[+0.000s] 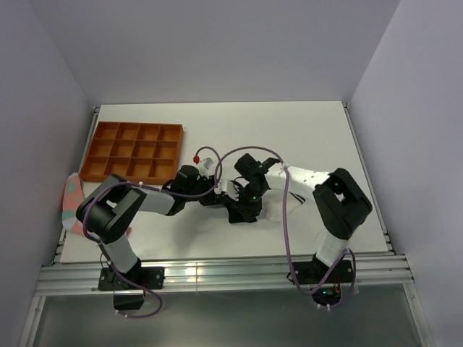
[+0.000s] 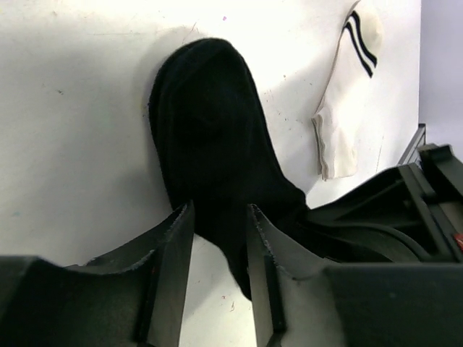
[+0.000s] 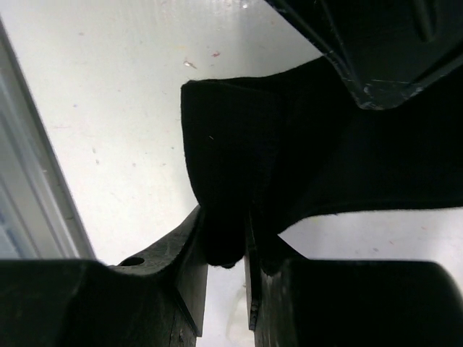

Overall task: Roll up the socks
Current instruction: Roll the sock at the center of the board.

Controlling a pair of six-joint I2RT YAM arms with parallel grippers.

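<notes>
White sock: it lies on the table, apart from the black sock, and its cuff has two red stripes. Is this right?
No. The left wrist view shows two black stripes on the cuff of the white sock, not red. It does lie on the table, apart from the black sock.

An orange compartment tray (image 1: 123,177) is sitting on the white table (image 1: 289,130), beyond the left gripper (image 2: 217,215) and to its left. A small red part of the arm is visible just beyond that gripper. A pink fabric piece with teal patches (image 1: 71,202) is resting far to its left.
</notes>
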